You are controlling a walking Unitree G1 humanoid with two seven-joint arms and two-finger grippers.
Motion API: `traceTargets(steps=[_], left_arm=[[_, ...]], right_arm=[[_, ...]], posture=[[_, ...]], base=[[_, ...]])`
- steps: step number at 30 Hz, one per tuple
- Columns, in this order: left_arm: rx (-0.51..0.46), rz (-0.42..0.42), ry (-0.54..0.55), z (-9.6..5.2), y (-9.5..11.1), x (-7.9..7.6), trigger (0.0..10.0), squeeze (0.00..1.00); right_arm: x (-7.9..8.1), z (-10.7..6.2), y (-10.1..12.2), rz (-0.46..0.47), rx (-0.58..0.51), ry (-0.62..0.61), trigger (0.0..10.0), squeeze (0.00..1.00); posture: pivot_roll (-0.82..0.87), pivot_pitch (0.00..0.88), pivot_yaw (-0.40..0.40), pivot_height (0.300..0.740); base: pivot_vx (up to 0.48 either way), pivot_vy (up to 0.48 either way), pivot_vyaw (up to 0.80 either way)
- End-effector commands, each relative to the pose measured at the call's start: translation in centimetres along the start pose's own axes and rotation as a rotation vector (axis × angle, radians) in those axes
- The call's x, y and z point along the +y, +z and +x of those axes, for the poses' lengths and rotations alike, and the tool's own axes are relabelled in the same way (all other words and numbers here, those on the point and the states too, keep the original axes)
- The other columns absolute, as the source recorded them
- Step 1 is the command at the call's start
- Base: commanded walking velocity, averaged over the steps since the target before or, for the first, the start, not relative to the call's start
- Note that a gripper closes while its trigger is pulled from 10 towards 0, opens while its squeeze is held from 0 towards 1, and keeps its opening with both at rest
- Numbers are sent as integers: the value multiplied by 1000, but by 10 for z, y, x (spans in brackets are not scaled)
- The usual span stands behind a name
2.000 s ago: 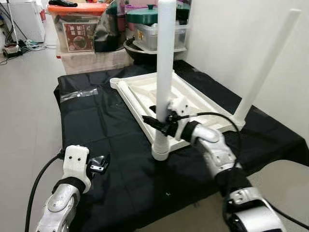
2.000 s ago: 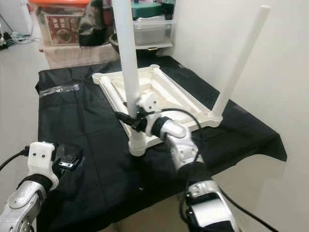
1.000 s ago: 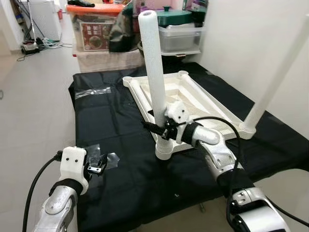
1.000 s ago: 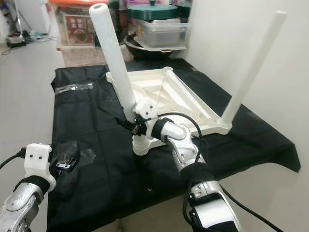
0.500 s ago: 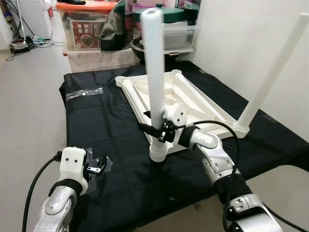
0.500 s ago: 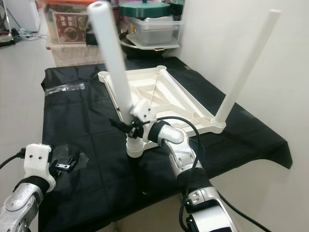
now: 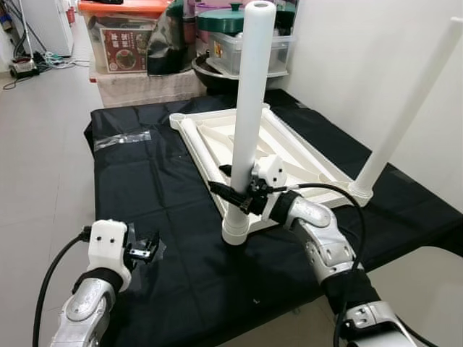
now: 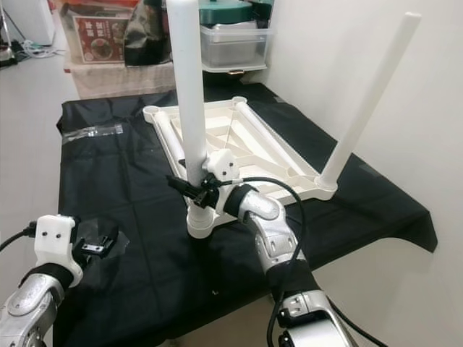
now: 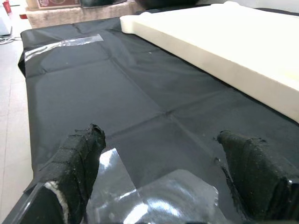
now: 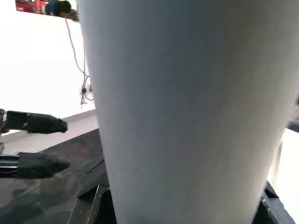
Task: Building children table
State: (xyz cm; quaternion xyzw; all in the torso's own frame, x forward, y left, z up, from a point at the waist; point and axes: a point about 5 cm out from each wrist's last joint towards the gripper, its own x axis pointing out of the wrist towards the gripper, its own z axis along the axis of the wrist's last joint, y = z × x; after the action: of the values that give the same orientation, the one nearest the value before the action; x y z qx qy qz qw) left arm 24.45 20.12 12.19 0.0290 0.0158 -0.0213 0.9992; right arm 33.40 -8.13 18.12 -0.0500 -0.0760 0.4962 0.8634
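A white table top [image 7: 304,155] lies upside down on a black cloth [image 7: 145,188]. One white leg [image 7: 249,108] stands nearly upright in the near corner socket [image 7: 236,230]. My right gripper [image 7: 242,194] is shut on this leg just above the socket, and in the right wrist view the leg [image 10: 187,112] sits close between the fingers. A second leg [image 7: 405,108] stands in the right corner by the wall. My left gripper [image 7: 145,249] hovers open low over the cloth at the near left, its fingers [image 9: 79,158] straddling a scrap of clear plastic [image 9: 154,196].
Storage boxes [image 7: 123,43] with an orange lid and a green-lidded pot [image 7: 224,18] stand behind the cloth. A strip of clear plastic [image 7: 119,139] lies on the cloth's far left. A white wall [image 7: 362,58] runs along the right. Bare floor [image 7: 36,144] lies to the left.
The leg in my right gripper leaned left a second ago and now stands nearly upright in the socket. The camera has shifted. My left gripper has stayed put.
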Motion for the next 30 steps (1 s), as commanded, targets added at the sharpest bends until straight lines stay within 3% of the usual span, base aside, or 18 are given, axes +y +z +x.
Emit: traceTargets(steps=[1,13,21,27,30], left_arm=[[18,-25,-4,0,-3,-1,10000,0],[17,-48,1,-1,-3,1,10000,0],[15,-56,-5,-1,-2,-1,10000,0],[12,-63,-6,-2,-2,-2,10000,0],[16,-68,-2,-3,-4,-3,10000,0]], right_arm=[[20,4,-29,147,98,115,0,0],[24,7,-30,173,105,177,0,0],[33,10,-31,79,140,236,0,0],[36,12,-31,82,143,251,0,0],[32,13,-32,126,139,198,0,0]], posture=[[53,0,-83,740],[55,0,-82,740],[55,0,-84,740],[55,0,-90,740],[51,0,-93,740]], base=[[0,0,0],[0,0,0],[0,0,0],[0,0,0],[0,0,0]])
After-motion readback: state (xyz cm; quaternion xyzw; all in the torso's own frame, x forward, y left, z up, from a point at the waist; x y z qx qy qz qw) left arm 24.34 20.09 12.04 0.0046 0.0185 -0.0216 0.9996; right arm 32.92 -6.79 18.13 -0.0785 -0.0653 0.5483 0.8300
